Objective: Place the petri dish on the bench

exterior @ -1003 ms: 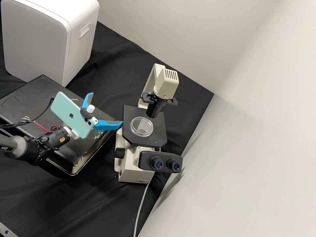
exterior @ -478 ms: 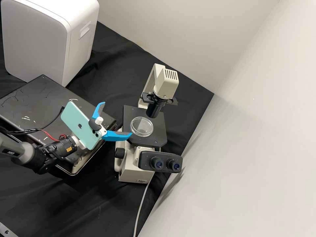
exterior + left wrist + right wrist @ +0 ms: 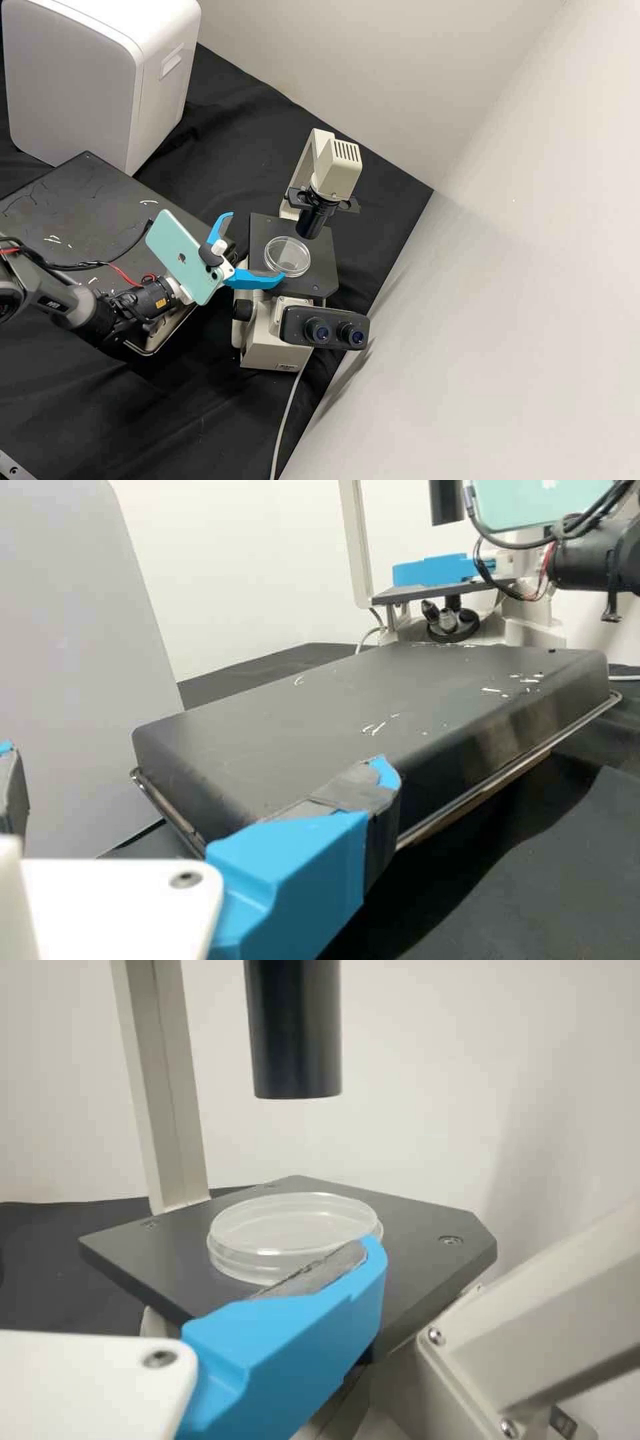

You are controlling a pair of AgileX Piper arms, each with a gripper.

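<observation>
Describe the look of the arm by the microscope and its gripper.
The right arm is dark grey, with a black cylindrical wrist bearing a yellow label. Red and black wires run along it. A mint-green phone is mounted at the right gripper, which has a white body and two curved bright blue fingers.

Cream microscope (image 3: 263, 347), white boxy appliance (image 3: 93, 73), scratched black case (image 3: 67, 207)
</observation>
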